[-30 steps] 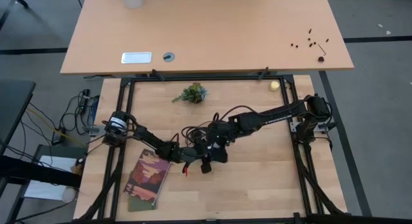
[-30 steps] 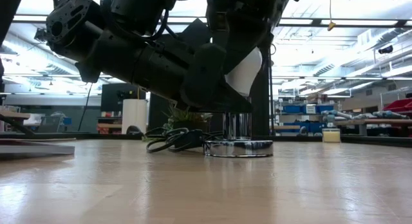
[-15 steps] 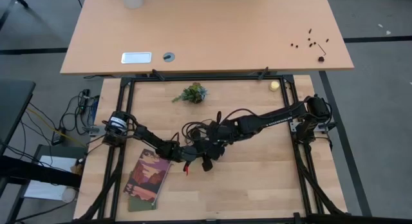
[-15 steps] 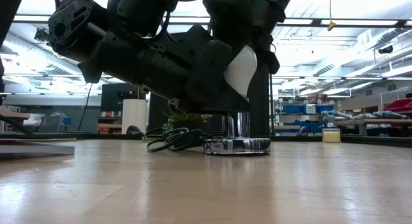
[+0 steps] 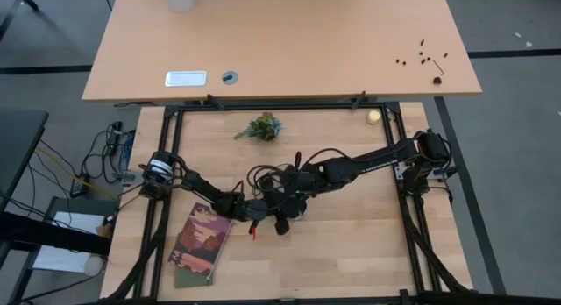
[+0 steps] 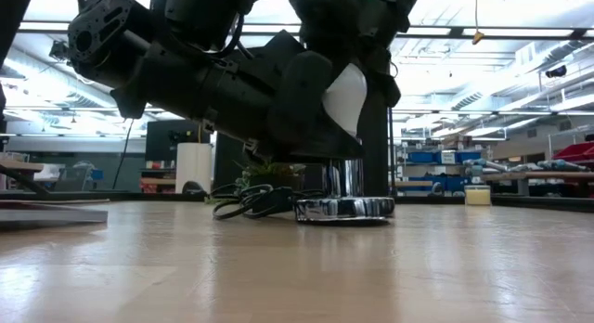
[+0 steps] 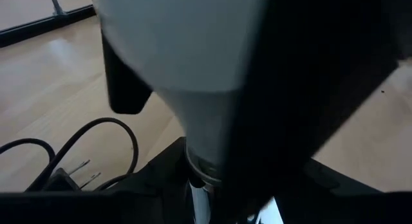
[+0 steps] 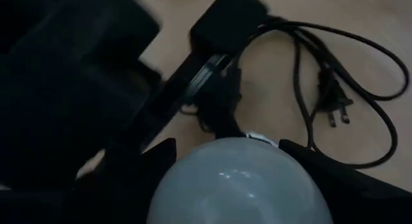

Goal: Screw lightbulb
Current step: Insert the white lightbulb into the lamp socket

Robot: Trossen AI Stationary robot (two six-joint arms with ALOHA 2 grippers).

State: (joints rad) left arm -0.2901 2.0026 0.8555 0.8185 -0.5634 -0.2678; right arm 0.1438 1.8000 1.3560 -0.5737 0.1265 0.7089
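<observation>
Here both pincers meet at one spot near the middle of the tabletop (image 5: 351, 244). The right pincer (image 8: 239, 153) comes in from the right and its two dark fingers (image 8: 129, 179) sit either side of the lightbulb (image 8: 241, 182), spread as wide as the white globe and closed on its sides. The left pincer (image 5: 263, 209) reaches in from the left, low down; its fingers (image 7: 129, 89) flank the narrow neck of the bulb just above the socket, part open, though with the dark bodies crowding together I cannot tell for certain what it is pressing on, perhaps the socket stem.

In the low view the lightbulb (image 6: 348, 96) stands upright, base down, over a shiny chrome socket (image 6: 343, 209) whose flat round foot rests on the wood. The bulb's grey base (image 7: 206, 166) is down inside the socket's collar.

A black cord (image 8: 335, 89) with a two-pin plug lies looped on the wood just beside the socket, on its far side. A small green plant (image 5: 260, 127) sits farther off toward the far edge, a pale yellow round object (image 5: 374, 117) is at the far right corner, and a picture book (image 5: 200, 244) lies near the left front.
</observation>
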